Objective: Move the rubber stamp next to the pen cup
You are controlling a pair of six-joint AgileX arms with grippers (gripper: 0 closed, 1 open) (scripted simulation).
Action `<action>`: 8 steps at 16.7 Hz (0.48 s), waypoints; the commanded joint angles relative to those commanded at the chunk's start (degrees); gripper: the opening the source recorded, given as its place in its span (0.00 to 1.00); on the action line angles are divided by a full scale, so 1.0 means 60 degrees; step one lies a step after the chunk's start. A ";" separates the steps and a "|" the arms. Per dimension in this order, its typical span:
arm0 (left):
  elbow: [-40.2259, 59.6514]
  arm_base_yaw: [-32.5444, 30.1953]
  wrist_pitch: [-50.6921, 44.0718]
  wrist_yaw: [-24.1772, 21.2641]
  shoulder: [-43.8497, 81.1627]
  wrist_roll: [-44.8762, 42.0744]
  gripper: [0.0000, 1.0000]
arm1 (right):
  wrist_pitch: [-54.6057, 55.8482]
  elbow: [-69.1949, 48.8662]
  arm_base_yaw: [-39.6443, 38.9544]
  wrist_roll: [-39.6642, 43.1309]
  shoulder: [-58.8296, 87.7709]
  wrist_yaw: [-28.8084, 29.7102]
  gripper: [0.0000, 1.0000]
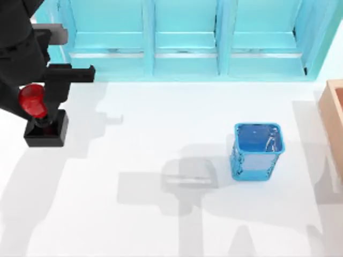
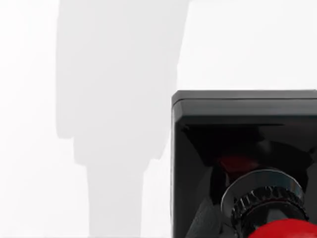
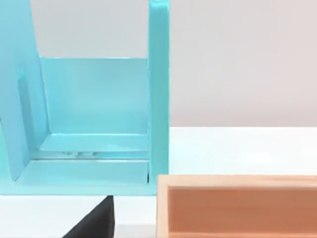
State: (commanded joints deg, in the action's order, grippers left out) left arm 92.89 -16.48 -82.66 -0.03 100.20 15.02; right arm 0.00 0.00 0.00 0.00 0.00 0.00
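Note:
The rubber stamp [image 1: 46,131], a black square block with a glossy red knob, stands on the white table at the far left. My left gripper [image 1: 48,99] is right over it, down around the red knob, and the arm hides part of the handle. The left wrist view shows the stamp [image 2: 242,129] from very close, with its black base and the red knob at the picture's edge. The pen cup [image 1: 257,152], shiny translucent blue with a square mouth, stands upright right of the table's middle, far from the stamp. My right arm is parked off the table's right side.
A large cyan shelf unit [image 1: 182,43] runs along the back edge, and its end also shows in the right wrist view as the shelf [image 3: 94,124]. A wooden box [image 1: 333,107] sits at the right edge, close in front of the right wrist camera [image 3: 237,206]. White table [image 1: 144,160] lies between stamp and cup.

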 joint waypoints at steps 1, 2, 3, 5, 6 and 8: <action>0.0005 -0.0005 -0.0005 0.0000 -0.0002 0.0005 0.00 | 0.0000 0.0000 0.0000 0.0000 0.0000 0.0000 1.00; 0.0005 -0.0005 -0.0005 0.0000 -0.0002 0.0005 0.00 | 0.0000 0.0000 0.0000 0.0000 0.0000 0.0000 1.00; 0.0005 -0.0005 -0.0005 0.0000 -0.0002 0.0005 0.00 | 0.0000 0.0000 0.0000 0.0000 0.0000 0.0000 1.00; 0.0003 0.0013 0.0020 -0.0008 0.0058 0.0003 0.00 | 0.0000 0.0000 0.0000 0.0000 0.0000 0.0000 1.00; 0.0126 -0.0101 0.0007 -0.0006 0.0178 0.0123 0.00 | 0.0000 0.0000 0.0000 0.0000 0.0000 0.0000 1.00; 0.0676 -0.0593 -0.0065 -0.0001 0.0714 0.0629 0.00 | 0.0000 0.0000 0.0000 0.0000 0.0000 0.0000 1.00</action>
State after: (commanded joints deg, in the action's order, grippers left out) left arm 96.95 -20.04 -83.05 -0.03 104.49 18.80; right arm 0.00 0.00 0.00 0.00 0.00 0.00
